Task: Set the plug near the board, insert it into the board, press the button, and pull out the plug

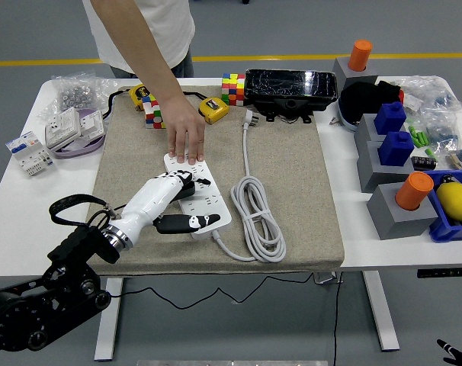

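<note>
The left robot hand (178, 200) lies over the near part of the white power strip (199, 194), which rests on a beige mat (284, 175) in the middle of the white counter (21, 194). Its fingers (194, 181) are curled around a black plug (184, 188) that sits on the top of the power strip, and the thumb (189, 223) stretches along the near edge of the strip. I cannot tell if the pins of the plug are fully inside the socket. The right robot hand is almost outside the picture; only a small black tip (450, 351) shows at the lower right corner, so I cannot tell its state.

A person stands at the far side of the counter and presses one hand (184, 136) flat on the far end of the power strip. The white cable (255, 213) of the strip lies coiled on the mat just to the right of it, and its own white plug (250, 118) lies loose near the far edge of the mat.

On the far part of the mat there are a colour cube (232, 88), a yellow tape measure (213, 110) and a black box (290, 89). On the left part of the counter lie white switches (63, 126). On the right are grey blocks (391, 206) with orange cylinders (413, 190) and blue blocks (395, 147)
</note>
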Robot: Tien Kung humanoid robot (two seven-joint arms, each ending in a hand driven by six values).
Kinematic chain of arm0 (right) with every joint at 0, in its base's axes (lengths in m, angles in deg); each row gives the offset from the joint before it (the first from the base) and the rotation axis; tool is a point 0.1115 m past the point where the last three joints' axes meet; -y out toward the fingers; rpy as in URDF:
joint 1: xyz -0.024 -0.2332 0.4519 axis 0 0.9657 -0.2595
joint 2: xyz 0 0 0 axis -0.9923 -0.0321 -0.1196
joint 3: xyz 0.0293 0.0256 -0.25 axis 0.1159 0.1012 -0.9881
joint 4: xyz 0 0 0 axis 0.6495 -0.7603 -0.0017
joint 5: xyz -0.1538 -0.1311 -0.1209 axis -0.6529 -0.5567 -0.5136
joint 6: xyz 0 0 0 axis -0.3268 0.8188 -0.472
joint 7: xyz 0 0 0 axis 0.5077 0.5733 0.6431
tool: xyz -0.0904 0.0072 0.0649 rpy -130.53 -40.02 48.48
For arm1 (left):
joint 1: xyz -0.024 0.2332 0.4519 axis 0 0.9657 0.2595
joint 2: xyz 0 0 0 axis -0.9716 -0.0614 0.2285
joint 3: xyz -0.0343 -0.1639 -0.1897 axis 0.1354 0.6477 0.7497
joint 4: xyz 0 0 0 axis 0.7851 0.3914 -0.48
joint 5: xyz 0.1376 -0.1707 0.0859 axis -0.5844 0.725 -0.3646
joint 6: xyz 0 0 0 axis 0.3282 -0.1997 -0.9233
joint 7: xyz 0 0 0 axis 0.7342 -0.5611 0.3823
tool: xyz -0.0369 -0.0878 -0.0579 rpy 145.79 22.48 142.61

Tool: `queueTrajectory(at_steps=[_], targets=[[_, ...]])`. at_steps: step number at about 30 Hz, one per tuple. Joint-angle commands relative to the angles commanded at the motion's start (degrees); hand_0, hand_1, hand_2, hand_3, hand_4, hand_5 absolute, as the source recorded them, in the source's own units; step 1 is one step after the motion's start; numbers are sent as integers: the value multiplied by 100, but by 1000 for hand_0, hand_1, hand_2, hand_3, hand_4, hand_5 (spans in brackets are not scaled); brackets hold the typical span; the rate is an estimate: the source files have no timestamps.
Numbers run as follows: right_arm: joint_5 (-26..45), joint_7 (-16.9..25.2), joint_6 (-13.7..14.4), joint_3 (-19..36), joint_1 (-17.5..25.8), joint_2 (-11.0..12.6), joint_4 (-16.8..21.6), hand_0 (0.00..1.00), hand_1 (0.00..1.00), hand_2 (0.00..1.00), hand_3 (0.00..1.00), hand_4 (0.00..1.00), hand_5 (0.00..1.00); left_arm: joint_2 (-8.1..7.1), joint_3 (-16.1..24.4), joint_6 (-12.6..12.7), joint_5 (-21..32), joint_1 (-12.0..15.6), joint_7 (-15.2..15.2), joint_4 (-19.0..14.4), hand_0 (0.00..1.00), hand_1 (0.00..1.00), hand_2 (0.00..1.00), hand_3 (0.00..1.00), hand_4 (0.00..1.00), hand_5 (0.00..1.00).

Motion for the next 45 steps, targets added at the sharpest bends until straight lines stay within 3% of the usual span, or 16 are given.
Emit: queueTrajectory(at_steps=[16, 22, 23, 24, 28, 29, 34, 35, 38, 45], targets=[[-14, 4, 1, -1, 12, 5, 12, 582, 672, 685, 618, 979, 521, -122, 346, 104, 184, 146, 159, -381, 776, 800, 809, 744, 925, 702], [-16, -4, -1, 10, 22, 11, 2, 582, 672, 685, 618, 979, 521, -313, 470, 65, 227, 372, 93, -1029, 768, 798, 802, 742, 927, 703], [-18, -6, -2, 9, 25, 15, 1, 582, 672, 685, 618, 979, 521, -359, 478, 17, 247, 417, 30, -1173, 386, 515, 607, 709, 863, 504], [-20, -8, -3, 7, 27, 17, 0, 582, 672, 685, 618, 979, 521, -388, 483, -16, 259, 443, -14, -1291, 386, 515, 607, 709, 863, 504], [-18, -9, -3, 7, 35, 23, -3, 582, 672, 685, 618, 979, 521, -498, 517, -327, 277, 526, -385, -1725, 386, 515, 607, 709, 863, 504], [-18, -10, -5, 7, 38, 23, -3, 581, 672, 685, 616, 979, 521, -517, 532, -491, 232, 534, -555, -1837, 166, 141, 227, 685, 848, 398], [-12, -5, -3, -8, 39, 20, 9, 581, 672, 685, 616, 979, 521, -545, 537, -1278, 118, 466, -1306, -2138, 166, 141, 227, 685, 848, 398], [-13, -5, -3, -15, 33, 23, 13, 582, 672, 685, 618, 979, 521, -546, 523, -1409, 133, 438, -1438, -2160, 96, 58, 135, 870, 832, 350], [-4, -5, -3, -29, 25, 28, 14, 582, 672, 685, 618, 979, 521, -540, 465, -1642, 169, 365, -1727, -2167, 96, 58, 135, 870, 832, 350], [9, -9, 0, -58, 12, 53, 9, 582, 672, 685, 618, 979, 521, -505, 360, -1861, 187, 252, -2087, -2037, 77, 69, 127, 910, 821, 317]])
